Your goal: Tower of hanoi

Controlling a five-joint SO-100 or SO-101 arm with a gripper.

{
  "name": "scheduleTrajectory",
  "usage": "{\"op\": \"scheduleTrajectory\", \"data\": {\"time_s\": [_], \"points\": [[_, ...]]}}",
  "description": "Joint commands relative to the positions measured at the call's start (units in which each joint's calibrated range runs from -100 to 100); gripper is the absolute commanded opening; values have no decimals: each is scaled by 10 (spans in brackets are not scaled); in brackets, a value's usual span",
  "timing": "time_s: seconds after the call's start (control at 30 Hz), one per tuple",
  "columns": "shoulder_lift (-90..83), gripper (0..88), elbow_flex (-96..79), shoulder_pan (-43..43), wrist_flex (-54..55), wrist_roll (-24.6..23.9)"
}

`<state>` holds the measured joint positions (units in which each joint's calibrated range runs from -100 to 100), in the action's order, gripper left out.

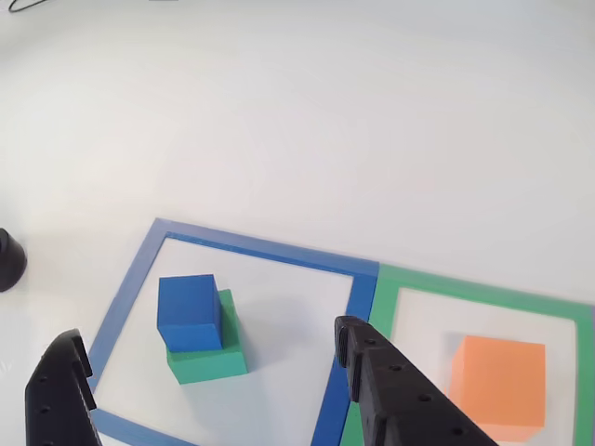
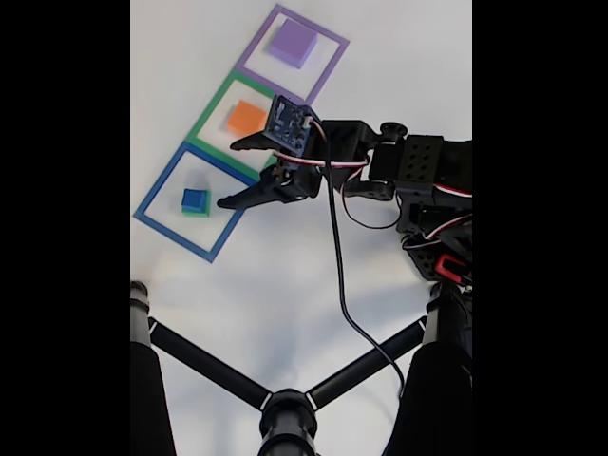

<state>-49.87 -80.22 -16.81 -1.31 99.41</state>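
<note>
Blue cube (image 1: 189, 312) atop green block (image 1: 212, 358); purple block (image 2: 292, 43) in fixed view.

A plain white surface (image 1: 307, 111) is taking up the whole scene, with bright even light washing over it and only soft shadows showing. In the fixed view a black tripod-like stand (image 2: 285, 413) is spreading its legs across the lower part of the surface, and black bars are flanking the picture. A dark rounded object (image 1: 9, 260) is sitting at the left edge in the other view.
</note>
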Motion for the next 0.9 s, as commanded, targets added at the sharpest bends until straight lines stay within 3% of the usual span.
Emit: {"op": "scheduleTrajectory", "data": {"time_s": [0.0,0.47,0.87], "points": [[56,329,-12,-21,125,6],[335,335,32,-30,377,6],[490,335,103,-39,470,6]]}}
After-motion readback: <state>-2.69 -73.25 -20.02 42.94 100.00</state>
